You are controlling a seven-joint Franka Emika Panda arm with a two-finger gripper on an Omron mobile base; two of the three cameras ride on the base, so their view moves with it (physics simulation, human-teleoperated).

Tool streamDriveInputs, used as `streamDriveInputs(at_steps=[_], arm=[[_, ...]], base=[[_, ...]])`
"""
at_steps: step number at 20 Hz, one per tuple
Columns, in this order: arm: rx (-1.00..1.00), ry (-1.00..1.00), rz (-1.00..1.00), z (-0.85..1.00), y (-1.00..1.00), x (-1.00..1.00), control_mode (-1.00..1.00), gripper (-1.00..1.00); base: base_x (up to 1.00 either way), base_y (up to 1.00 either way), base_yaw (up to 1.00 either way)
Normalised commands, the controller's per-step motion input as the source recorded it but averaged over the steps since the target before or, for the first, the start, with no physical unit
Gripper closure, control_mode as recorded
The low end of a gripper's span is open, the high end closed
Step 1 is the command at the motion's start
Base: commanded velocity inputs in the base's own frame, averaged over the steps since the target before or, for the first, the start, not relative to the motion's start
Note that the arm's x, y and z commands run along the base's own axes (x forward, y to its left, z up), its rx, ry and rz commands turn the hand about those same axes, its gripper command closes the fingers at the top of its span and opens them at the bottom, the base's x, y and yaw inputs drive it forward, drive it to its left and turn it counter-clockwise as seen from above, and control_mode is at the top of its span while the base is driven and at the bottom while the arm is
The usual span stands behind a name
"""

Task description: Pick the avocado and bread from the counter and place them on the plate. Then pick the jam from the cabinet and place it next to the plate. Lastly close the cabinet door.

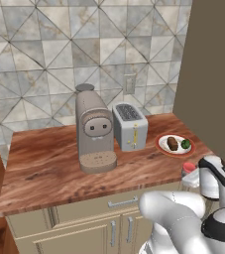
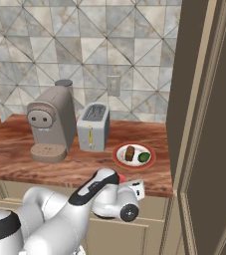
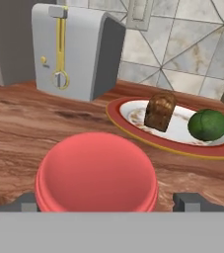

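Reddish wood bench (image 1: 49, 168) under grey patterned tiles is where we work. We see the jam (image 3: 96, 174) sitting between our fingers (image 3: 108, 201), which stand spread wide and released; it rests near the bench's front edge, just short of the plate (image 3: 133, 129). Beyond our fingers the bread (image 3: 160, 111) and avocado (image 3: 208, 124) already lie on that plate, so we judge the jam step about finished. Next we should back away and go shut the cabinet door (image 2: 211, 149). Only the jar's lid shows; its body is hidden.
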Motion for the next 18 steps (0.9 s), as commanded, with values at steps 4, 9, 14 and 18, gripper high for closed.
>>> streamDriveInputs(at_steps=[4,9,14,18], arm=[[0.00,0.00,0.00,0.00,0.00,-0.01,-1.00,-1.00],[-0.02,0.01,0.00,-0.06,0.00,0.00,-1.00,-1.00],[-0.06,0.05,0.00,-0.24,0.00,0.00,-1.00,-1.00],[-0.08,0.09,0.00,-0.37,0.02,0.00,-1.00,-1.00]], base=[[0.00,0.00,0.00],[0.00,0.00,0.00],[0.00,0.00,0.00],[0.00,0.00,0.00]])
